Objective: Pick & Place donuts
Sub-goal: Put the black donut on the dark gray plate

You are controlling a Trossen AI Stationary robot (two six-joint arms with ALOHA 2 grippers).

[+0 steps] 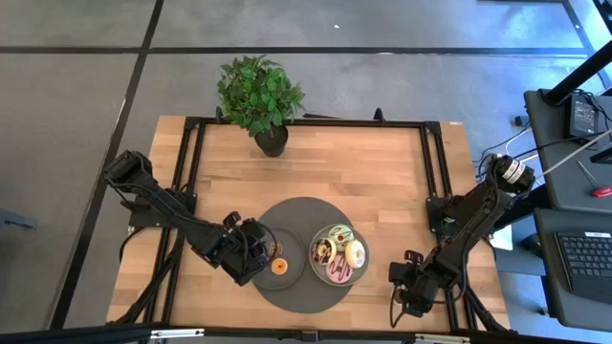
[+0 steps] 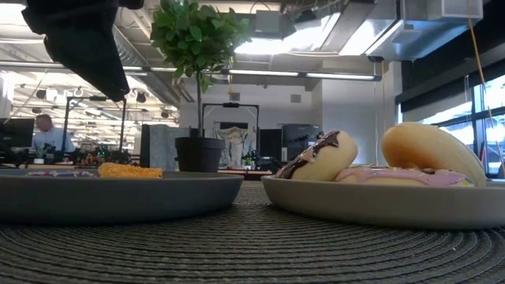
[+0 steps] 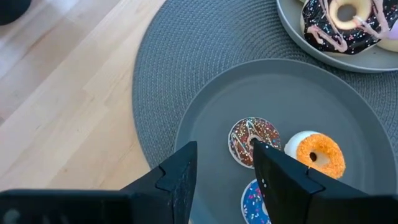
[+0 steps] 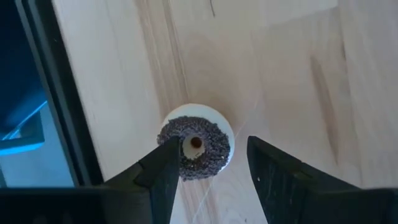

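A potted plant (image 1: 260,98) stands beyond the round grey mat (image 1: 301,212).

Free room: bare wood of the table (image 1: 382,172) behind the plates.
Obstacles: potted plant (image 1: 260,100) at far edge; black frame rails (image 1: 428,162) along both sides.

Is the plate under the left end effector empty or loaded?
Loaded. The left plate holds three mini donuts: a brown sprinkled one, an orange one and a blue-iced one partly hidden behind the left end effector.

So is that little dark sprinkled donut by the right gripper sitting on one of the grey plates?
No, the dark sprinkled mini donut lies on the bare wooden table, between the right gripper's open fingers.
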